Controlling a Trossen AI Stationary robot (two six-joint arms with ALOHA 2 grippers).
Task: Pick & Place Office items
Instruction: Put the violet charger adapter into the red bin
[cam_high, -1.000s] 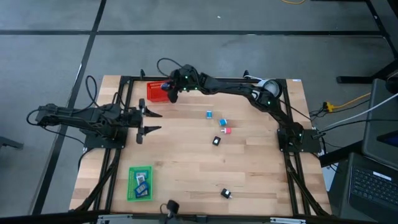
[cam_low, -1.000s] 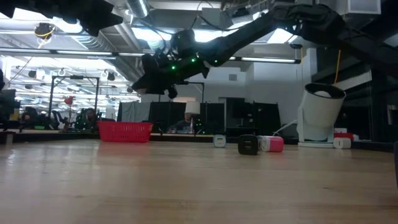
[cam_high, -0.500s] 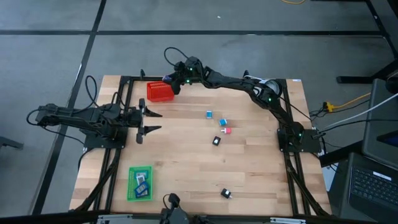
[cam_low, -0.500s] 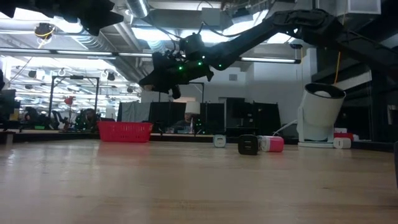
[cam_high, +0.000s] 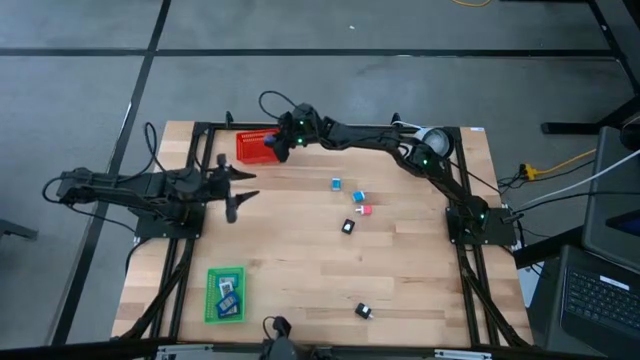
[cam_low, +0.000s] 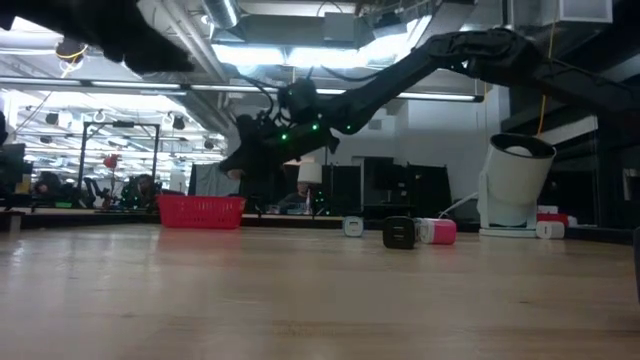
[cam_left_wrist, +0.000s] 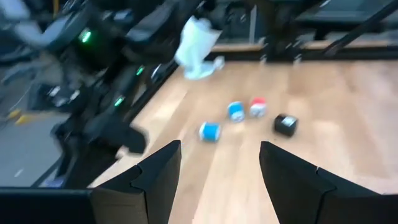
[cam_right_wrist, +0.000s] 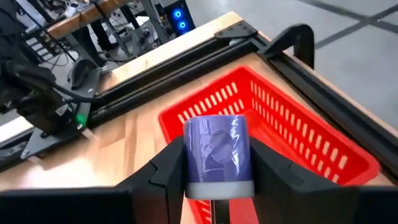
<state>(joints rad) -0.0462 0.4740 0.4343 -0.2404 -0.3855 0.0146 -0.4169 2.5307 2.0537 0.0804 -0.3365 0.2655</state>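
Observation:
My right gripper (cam_high: 273, 142) hangs over the red mesh basket (cam_high: 254, 147) at the table's far edge, shut on a small purple piece (cam_right_wrist: 217, 152). In the low view it (cam_low: 243, 165) is well above the basket (cam_low: 200, 212). My left gripper (cam_high: 236, 188) is open and empty at the table's left, high over the wood; its fingers (cam_left_wrist: 158, 174) frame bare table. Two blue pieces (cam_high: 336, 184) (cam_high: 357, 196), a pink one (cam_high: 364, 210) and a black one (cam_high: 348, 227) lie mid-table. Another black piece (cam_high: 363, 311) lies near the front edge. My right gripper pinches the purple piece by its two opposite sides (cam_right_wrist: 188, 155) between its two fingers. The fingers slant down from the table's right side. The piece is lifted clear, above the basket's open top (cam_right_wrist: 267, 124).
A flat green tray (cam_high: 225, 293) with a few small pieces lies at the front left. A white object (cam_high: 432, 138) stands at the far right by my right arm. Black frame rails (cam_high: 210, 150) run along the table's sides. Bare wood lies between the tray and the mid-table pieces.
My right gripper, still shut on the purple piece, rose and went a little toward the table's right, then came back down and left over the basket. My left gripper has turned a little and shifted toward the far edge, staying open.

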